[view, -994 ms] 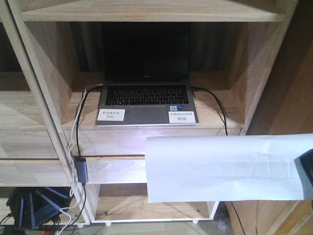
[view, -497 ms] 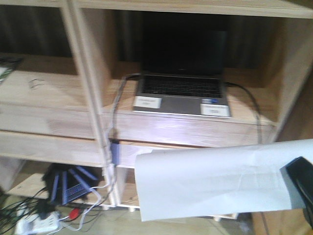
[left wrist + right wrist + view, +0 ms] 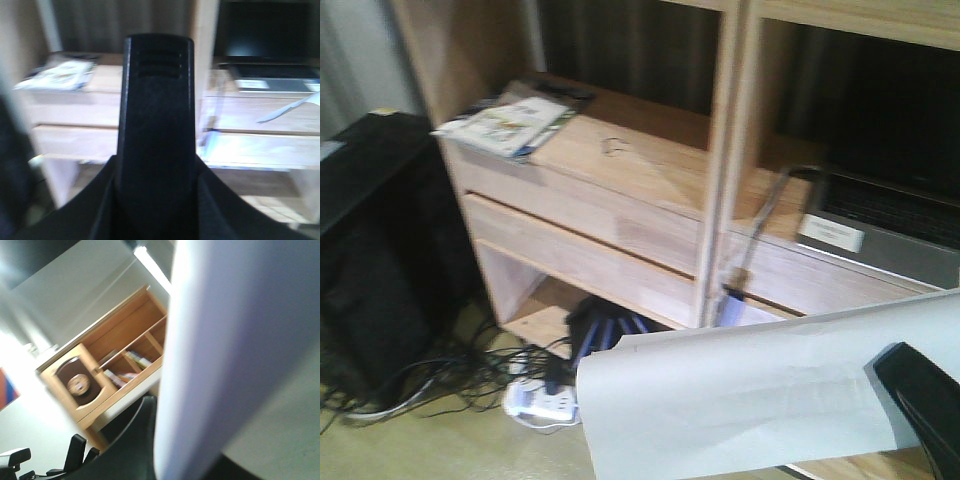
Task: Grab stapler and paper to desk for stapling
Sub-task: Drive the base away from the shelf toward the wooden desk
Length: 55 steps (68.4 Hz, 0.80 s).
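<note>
Laptop at right, creased white paper, ribbed black stapler

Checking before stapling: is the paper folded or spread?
Spread. The paper extends as one open sheet, with no fold-over at its visible edges and only faint creases.

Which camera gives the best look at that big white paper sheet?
The front-facing view: the white paper sheet shows almost whole. The right wrist view has only a blurred close-up; the left wrist view, a thin sliver.
</note>
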Motion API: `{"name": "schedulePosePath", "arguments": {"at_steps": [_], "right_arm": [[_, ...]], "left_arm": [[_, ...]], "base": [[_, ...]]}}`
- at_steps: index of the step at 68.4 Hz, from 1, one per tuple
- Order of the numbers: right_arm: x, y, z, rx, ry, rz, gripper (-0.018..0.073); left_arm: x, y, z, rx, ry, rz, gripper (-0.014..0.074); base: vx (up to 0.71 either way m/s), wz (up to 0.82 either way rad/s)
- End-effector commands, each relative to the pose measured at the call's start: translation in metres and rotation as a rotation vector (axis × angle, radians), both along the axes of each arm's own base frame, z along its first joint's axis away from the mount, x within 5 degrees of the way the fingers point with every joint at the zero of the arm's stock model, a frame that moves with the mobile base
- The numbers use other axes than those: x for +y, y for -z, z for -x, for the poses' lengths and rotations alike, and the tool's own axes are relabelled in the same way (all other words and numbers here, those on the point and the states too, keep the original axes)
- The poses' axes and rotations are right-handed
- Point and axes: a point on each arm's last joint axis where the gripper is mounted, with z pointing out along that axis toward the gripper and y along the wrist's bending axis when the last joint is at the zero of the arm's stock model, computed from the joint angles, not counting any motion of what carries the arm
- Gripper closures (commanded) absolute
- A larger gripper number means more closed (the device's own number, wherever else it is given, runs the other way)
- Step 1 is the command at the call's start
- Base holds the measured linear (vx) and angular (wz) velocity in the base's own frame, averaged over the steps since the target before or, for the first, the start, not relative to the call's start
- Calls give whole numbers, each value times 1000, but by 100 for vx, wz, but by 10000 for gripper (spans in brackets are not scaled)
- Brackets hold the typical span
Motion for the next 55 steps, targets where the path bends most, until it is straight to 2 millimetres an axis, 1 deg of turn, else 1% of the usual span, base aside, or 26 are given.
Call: {"name": "schedulePosePath", "arguments": {"at_steps": [1,55], "right_arm": [[-1,-2,7,-67,-41,-61,564],[-1,-2,7,-66,-40,-60,564]], "left_arm": [[-1,-18,-1,-112,10,58,603],[-1,-18,-1,-112,10,58,603]], "base": [[4,77],[7,66]]}}
